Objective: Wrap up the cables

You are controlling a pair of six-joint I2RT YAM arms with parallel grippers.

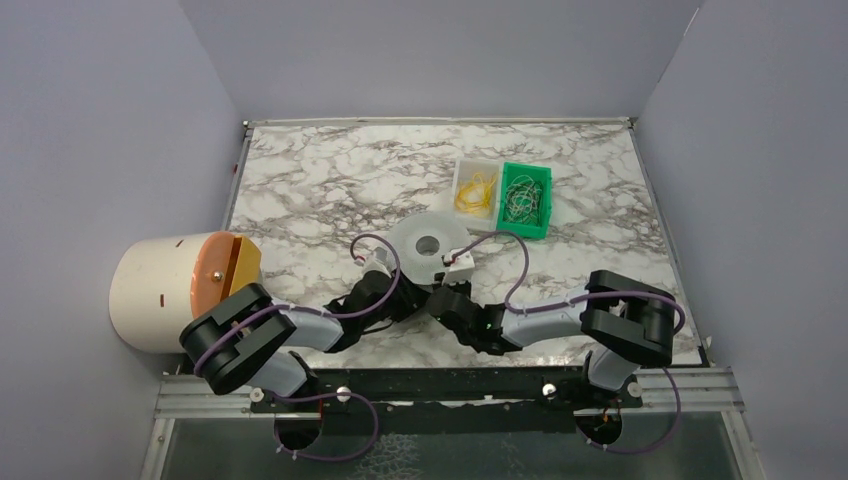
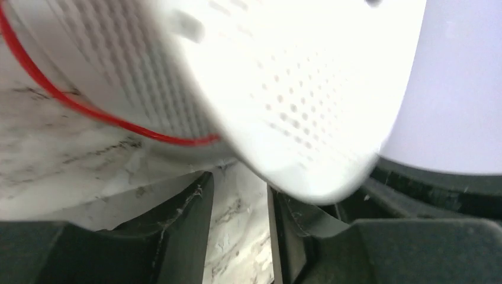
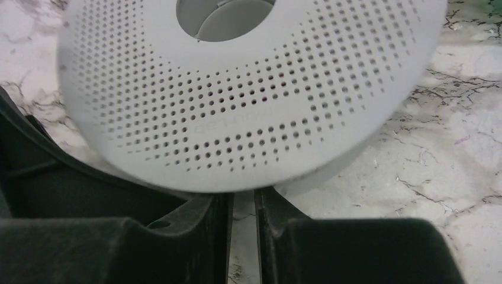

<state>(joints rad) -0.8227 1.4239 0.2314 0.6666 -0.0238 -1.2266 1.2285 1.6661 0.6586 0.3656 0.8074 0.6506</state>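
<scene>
- Only the left wrist view showed the red wire (image 2: 89, 109). It curved along the rim of the spool (image 2: 284, 89), toward 9 o'clock in that frame.
- From the top, the spool (image 1: 430, 245) sat mid-table (image 1: 300, 180). The left gripper (image 1: 390, 268) was at its 7 o'clock and the right gripper (image 1: 447, 268) at its 5 o'clock. The wire was too thin to make out there.
- Left jaws stood apart with table showing between them. The flange overlapped one finger; contact could not be told.
- Right jaws stood a narrow slit apart, just under the flange.
</scene>
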